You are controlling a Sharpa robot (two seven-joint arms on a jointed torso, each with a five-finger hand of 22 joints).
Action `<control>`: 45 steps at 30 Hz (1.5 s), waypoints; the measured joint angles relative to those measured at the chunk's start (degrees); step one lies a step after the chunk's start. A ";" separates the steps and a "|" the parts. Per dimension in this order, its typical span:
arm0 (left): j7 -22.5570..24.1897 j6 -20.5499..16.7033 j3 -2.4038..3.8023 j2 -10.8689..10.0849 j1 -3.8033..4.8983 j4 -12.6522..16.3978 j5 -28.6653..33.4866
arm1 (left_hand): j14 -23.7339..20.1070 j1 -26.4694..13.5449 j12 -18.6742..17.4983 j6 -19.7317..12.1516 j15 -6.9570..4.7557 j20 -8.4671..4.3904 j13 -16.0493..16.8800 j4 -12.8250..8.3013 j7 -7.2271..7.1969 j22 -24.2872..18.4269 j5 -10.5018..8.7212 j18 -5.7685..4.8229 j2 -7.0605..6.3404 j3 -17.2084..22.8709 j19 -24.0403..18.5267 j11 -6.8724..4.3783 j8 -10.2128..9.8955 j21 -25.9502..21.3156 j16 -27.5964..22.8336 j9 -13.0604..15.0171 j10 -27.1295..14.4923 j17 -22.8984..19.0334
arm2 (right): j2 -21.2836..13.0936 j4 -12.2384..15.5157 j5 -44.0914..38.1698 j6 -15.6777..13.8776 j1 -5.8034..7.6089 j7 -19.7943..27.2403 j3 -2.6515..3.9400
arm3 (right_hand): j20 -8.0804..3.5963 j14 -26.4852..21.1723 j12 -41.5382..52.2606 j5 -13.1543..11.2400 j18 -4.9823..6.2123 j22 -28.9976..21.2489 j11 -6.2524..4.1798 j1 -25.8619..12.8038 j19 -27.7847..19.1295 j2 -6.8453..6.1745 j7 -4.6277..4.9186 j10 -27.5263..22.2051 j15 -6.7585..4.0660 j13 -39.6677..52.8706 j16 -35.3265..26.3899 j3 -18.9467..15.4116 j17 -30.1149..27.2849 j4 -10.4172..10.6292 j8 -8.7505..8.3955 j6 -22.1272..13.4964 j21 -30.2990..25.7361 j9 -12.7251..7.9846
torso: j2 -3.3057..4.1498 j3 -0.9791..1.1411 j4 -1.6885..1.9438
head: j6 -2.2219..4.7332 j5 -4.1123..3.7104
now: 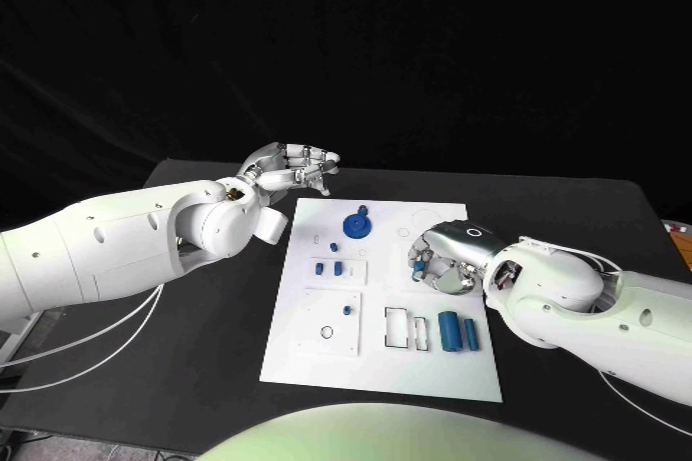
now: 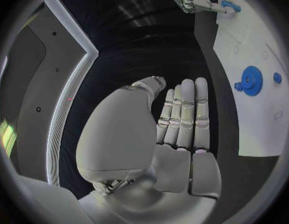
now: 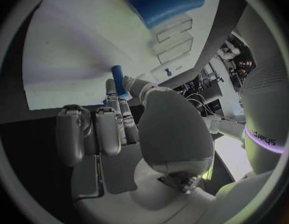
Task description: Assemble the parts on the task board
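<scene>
The white task board (image 1: 379, 356) lies in the middle of the black table. My right hand (image 1: 444, 258) hovers over the board's right side and pinches a small blue peg (image 1: 418, 268) between thumb and finger. The right wrist view shows the same blue peg (image 3: 119, 79) at the fingers, above the board (image 3: 76, 50). My left hand (image 1: 296, 167) is raised beyond the board's far left corner. Its fingers (image 2: 185, 114) lie partly curled and side by side, holding nothing. A blue gear (image 1: 355, 224) stands on the far part of the board, also visible as the gear (image 2: 250, 79).
Two blue cylinders (image 1: 460, 332) lie near the board's right near corner. Two small blue pegs (image 1: 329, 268) stand left of centre, and another small blue piece (image 1: 349, 308) sits in a raised plate nearer me. Black table surrounds the board.
</scene>
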 measured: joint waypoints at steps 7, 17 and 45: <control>-0.02 0.00 0.00 0.05 0.00 -0.21 0.00 | 0.00 0.00 0.00 0.00 0.00 0.00 0.02 0.00 0.00 0.00 0.00 0.00 0.00 0.00 0.00 0.00 0.00 0.00 0.00 0.00 0.00 0.00 | -1.26 2.21 0.62 -1.99 0.65 -0.09 0.26 | 0.00 -0.09 -0.01 -0.12 0.00 0.00 0.00 0.07 0.00 0.07 0.00 0.00 -0.09 0.00 0.00 0.15 -0.01 -0.16 0.10 0.00 0.00 0.43 | -0.09 0.00 -0.02 | 0.15 0.01; -0.05 0.00 -0.01 0.32 0.00 -0.62 0.01 | 0.00 0.00 0.00 0.00 0.00 0.00 0.02 0.00 0.00 0.00 0.00 0.00 0.00 0.00 0.00 0.00 0.00 0.00 0.00 0.00 0.00 0.00 | -1.25 7.23 2.85 -3.35 1.91 -0.17 0.52 | 0.01 -0.09 -0.02 -0.32 0.01 -0.01 0.02 0.08 0.00 0.06 -0.09 0.02 -0.08 0.07 0.00 0.24 -0.09 -0.25 0.41 -0.10 0.00 0.46 | -0.14 -0.03 -0.03 | 0.52 0.36; -0.14 0.24 -0.01 1.92 -0.01 -1.23 0.44 | 0.00 0.00 0.26 0.00 0.00 0.00 0.00 0.00 0.00 0.00 0.00 0.00 0.00 0.00 0.00 0.00 0.00 0.00 0.00 0.00 0.00 -0.05 | 13.51 3.57 2.04 -4.70 -6.13 2.22 -0.46 | 0.01 -0.09 -0.69 -0.15 0.08 -0.03 0.11 0.31 0.00 0.26 0.10 0.11 -0.08 -0.01 -0.01 0.60 -0.22 -0.64 0.20 -0.11 0.00 1.23 | 0.09 -0.05 0.07 | -0.80 3.21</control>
